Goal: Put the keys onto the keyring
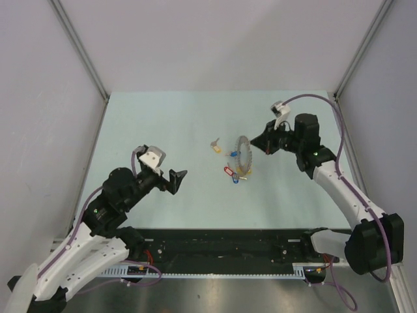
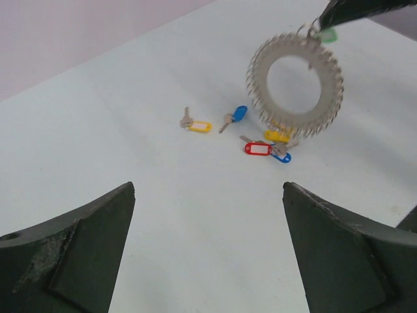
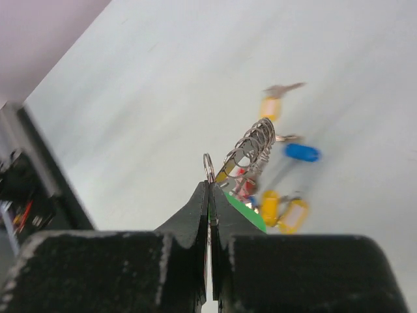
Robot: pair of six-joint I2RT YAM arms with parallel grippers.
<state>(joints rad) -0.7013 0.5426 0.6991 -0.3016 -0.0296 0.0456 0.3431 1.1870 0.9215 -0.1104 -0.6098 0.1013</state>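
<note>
My right gripper (image 3: 208,186) is shut on a green-tagged key (image 3: 251,215), whose small split ring pokes out between the fingertips. The scalloped silver keyring (image 1: 245,153) hangs upright from that grip over the mat; it also shows in the left wrist view (image 2: 294,85) and the right wrist view (image 3: 254,147). Loose keys lie on the mat: yellow (image 2: 197,125), blue (image 2: 238,115), red (image 2: 257,149), and another yellow (image 2: 276,135) and blue (image 2: 282,156) under the keyring. My left gripper (image 1: 177,177) is open and empty, left of the keys, and its view (image 2: 208,189) looks at them.
The pale green mat (image 1: 163,124) covers the table between grey side walls. A black rail (image 1: 228,244) runs along the near edge between the arm bases.
</note>
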